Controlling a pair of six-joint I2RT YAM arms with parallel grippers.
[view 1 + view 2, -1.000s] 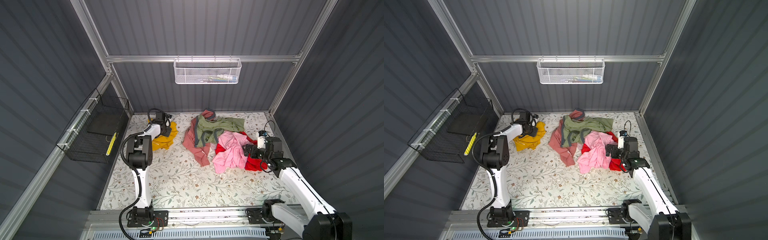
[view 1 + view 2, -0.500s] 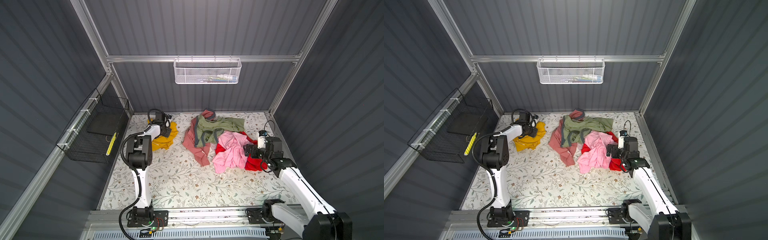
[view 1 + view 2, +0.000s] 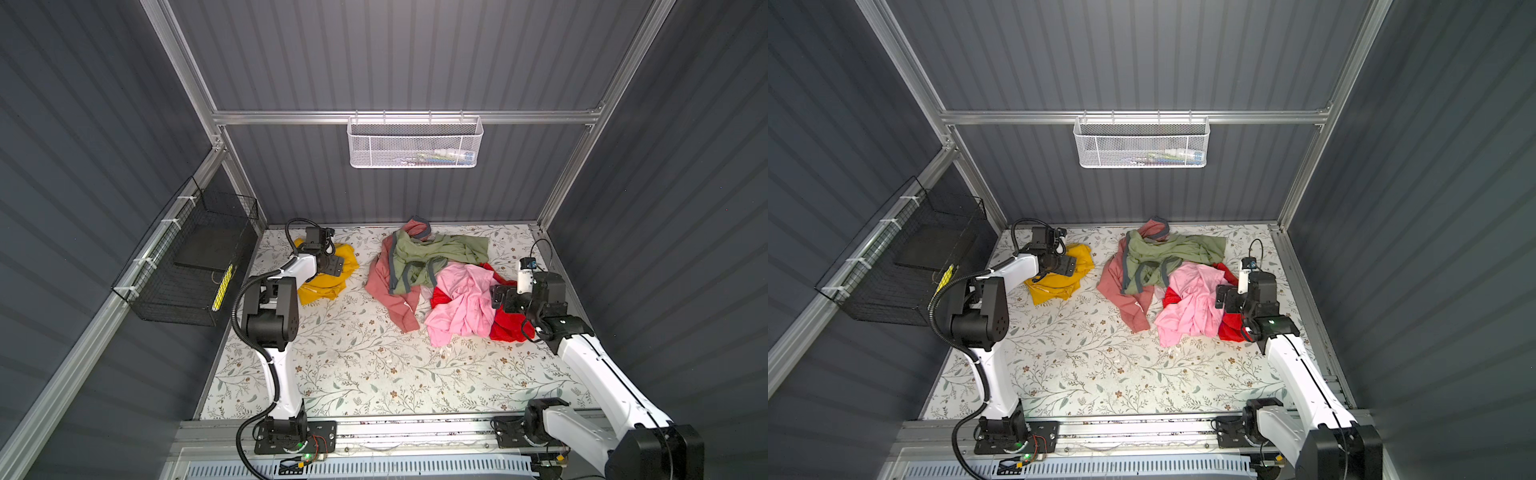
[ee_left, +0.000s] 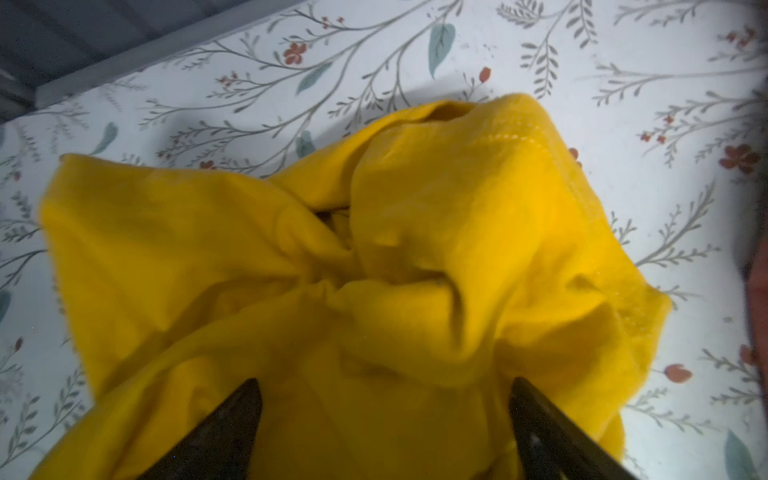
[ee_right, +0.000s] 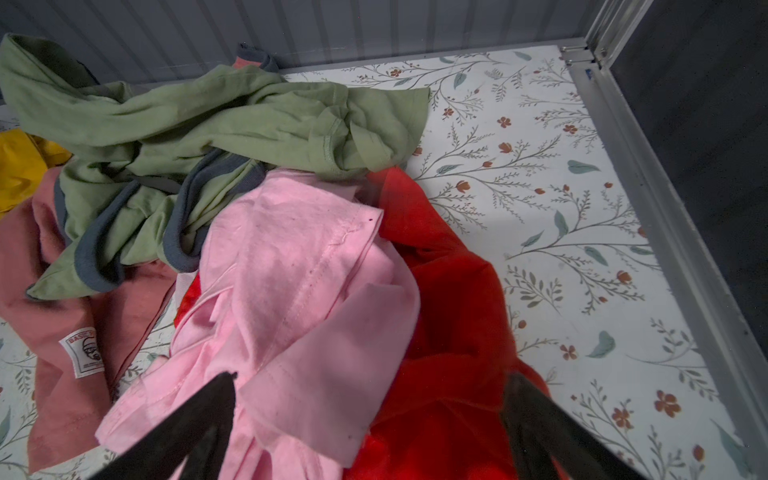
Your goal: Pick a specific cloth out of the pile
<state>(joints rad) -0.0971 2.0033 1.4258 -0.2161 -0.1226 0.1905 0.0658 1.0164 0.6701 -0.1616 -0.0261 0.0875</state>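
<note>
The cloth (image 3: pixel 328 280) lies alone on the far left of the table (image 3: pixel 353 353), well apart from the pile (image 3: pixel 432 266). In both top views the left arm covers its far-left part. The left gripper (image 4: pixel 384 382) stands over it with jaws spread wide and cloth between the fingertips (image 4: pixel 245 399); no grip shows, and the fingers are cut off at the frame edge. The right gripper (image 5: pixel 372 376) is equally wide, well above the near-right edge of the pile, gripping nothing. Count: one yellow cloth; four garments in the pile. The green garment (image 3: pixel 436 253) overlies the salmon shirt (image 3: pixel 378 278); the pink garment (image 3: pixel 461 303) and the right gripper hide most of the red garment (image 3: pixel 509 328). There are two baskets: a white basket (image 3: pixel 415 143) on the far wall, its contents indistinct, and a black basket (image 3: pixel 187 266) on the left wall.
</note>
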